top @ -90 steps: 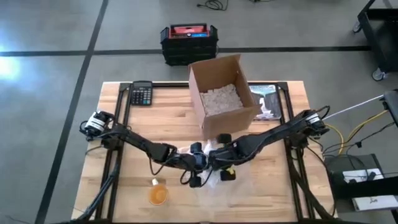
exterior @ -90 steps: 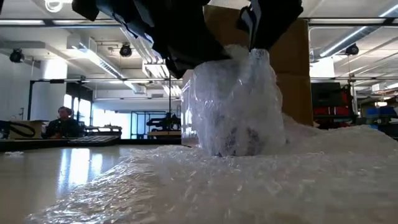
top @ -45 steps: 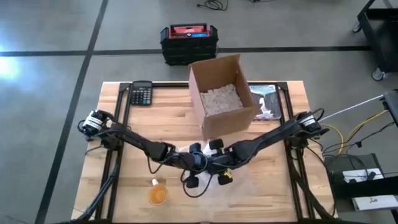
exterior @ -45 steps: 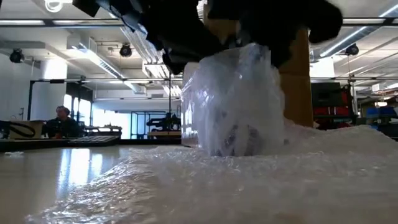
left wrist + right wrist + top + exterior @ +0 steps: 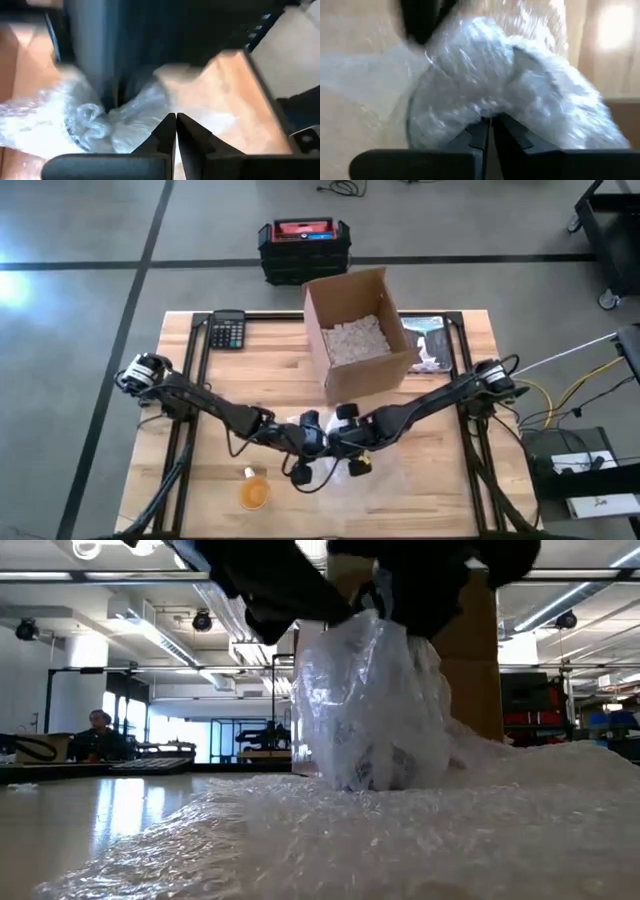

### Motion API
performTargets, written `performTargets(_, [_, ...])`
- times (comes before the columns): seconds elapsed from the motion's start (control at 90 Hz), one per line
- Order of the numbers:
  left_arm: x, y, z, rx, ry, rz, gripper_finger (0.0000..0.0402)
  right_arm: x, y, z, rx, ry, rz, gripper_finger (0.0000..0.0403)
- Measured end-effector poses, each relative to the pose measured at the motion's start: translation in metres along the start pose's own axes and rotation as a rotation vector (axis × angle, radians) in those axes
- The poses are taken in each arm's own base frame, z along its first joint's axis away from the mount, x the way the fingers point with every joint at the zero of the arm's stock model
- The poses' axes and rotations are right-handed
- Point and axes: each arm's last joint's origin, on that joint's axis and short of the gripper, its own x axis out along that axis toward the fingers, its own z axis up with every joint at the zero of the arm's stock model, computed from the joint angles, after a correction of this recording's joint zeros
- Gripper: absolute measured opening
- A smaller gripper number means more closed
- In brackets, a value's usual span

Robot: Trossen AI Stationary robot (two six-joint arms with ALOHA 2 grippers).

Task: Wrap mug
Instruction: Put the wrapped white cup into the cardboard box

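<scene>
Two end effectors, left (image 5: 175,120) and right (image 5: 490,122), only the right clenched on bubble wrap (image 5: 420,830) bunched over the mug (image 5: 375,700), just in front of the cardboard box (image 5: 358,330) on the worktop (image 5: 250,380); wrap approx. half done, unsecured, mug itself barely visible.

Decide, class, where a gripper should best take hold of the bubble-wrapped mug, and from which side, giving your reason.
Probably at the gathered wrap on top of the bubble-wrapped mug, coming from above. In the low view the bundle stands upright, wide and rounded, while the loose film bunches into a narrow peak that shut fingers can pinch. Only the right gripper is pinched there.
</scene>
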Motion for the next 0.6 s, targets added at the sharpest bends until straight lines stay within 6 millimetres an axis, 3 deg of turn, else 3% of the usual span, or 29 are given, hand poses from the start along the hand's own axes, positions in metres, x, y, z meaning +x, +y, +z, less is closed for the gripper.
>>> performTargets(0.267, [0.010,0.003,-0.005,0.012,-0.002,0.063,0.0001,-0.005,-0.001,0.001,-0.003,-0.006,-0.002,0.0014])
performTargets(0.6, [0.016,0.005,-0.007,0.009,-0.006,0.083,0.0001,-0.050,-0.011,0.000,0.015,-0.086,-0.077,0.0014])
